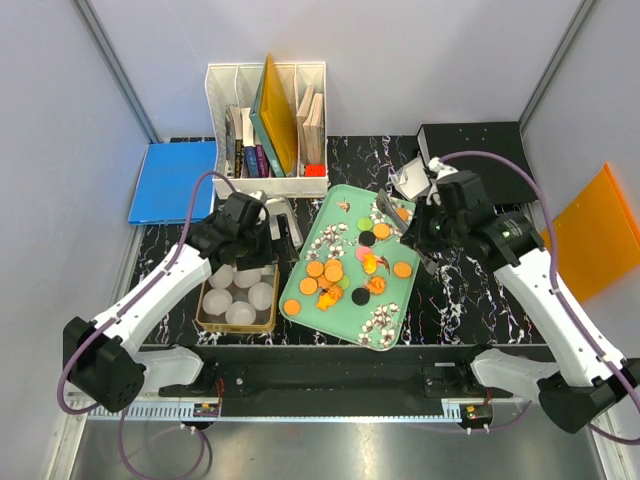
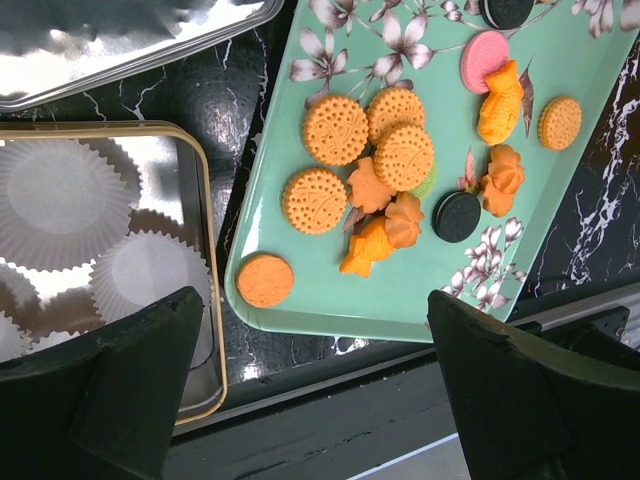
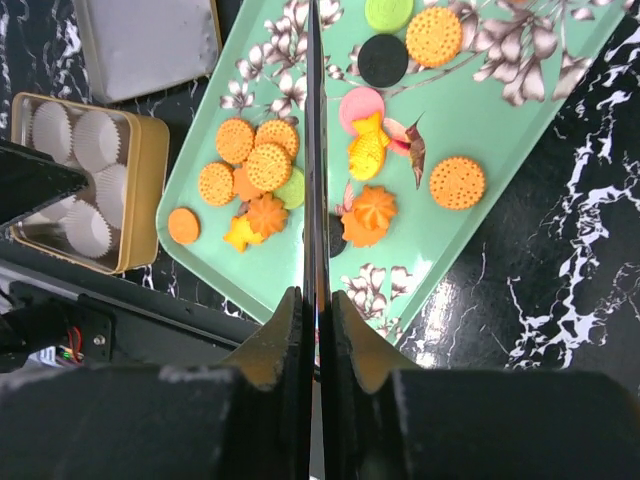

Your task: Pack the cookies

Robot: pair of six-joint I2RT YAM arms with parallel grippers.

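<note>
The left tool (image 2: 315, 320), apart and empty, hovers by the tin (image 2: 208, 200); the right tool (image 3: 315, 300) clamps a blade (image 3: 314, 150). The cookies (image 2: 403, 155) at the tin's 3 o'clock likely await scooping next.

The tray (image 2: 410, 285) is mint green, printed with white-and-brown blossoms. Most of the cookies (image 2: 335, 130) are orange, and the round ones have a stamped dotted pattern. A black cookie (image 2: 457, 216), a pink cookie (image 2: 484, 58) and a green cookie (image 3: 388, 13) lie among them. The tin (image 2: 213, 260) has a gold rim and a silvery inside, and its pleated paper cups (image 2: 55, 205) are white. The table (image 3: 540, 270) is black marble with white veins. A folder (image 1: 172, 182) is blue, a plastic sheet (image 1: 598, 230) is orange, and the file rack (image 1: 266, 75) is white. The cable (image 1: 497, 160) is purple.
</note>
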